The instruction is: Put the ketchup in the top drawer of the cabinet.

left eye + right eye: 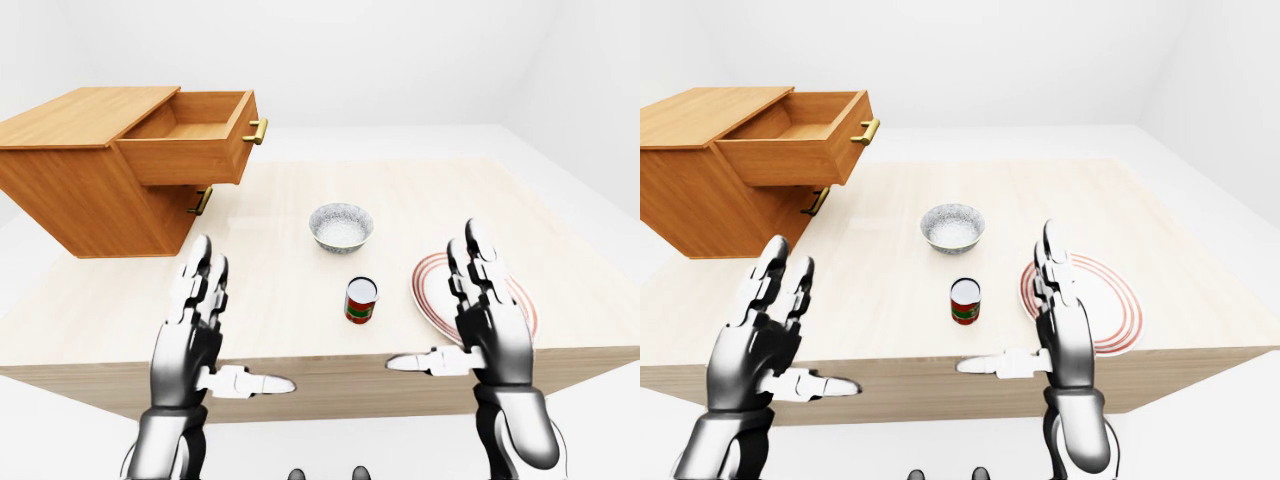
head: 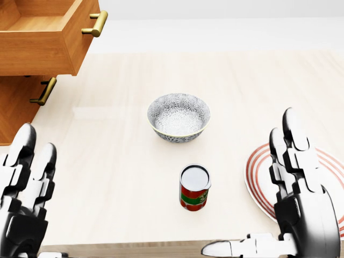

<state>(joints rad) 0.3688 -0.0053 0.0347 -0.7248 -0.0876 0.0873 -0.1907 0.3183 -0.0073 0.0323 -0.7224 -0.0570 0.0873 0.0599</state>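
Note:
The ketchup is a small red can with a green band and a white lid. It stands upright on the light wooden table, near the table's lower edge in the head view. The wooden cabinet stands at the table's upper left, with its top drawer pulled open and showing nothing inside. My left hand is open and empty, held up left of the can. My right hand is open and empty, held up right of the can. Neither hand touches the can.
A patterned grey bowl sits above the can in the head view. A white plate with red rings lies on the right, partly behind my right hand. The lower drawer is shut, with a brass handle.

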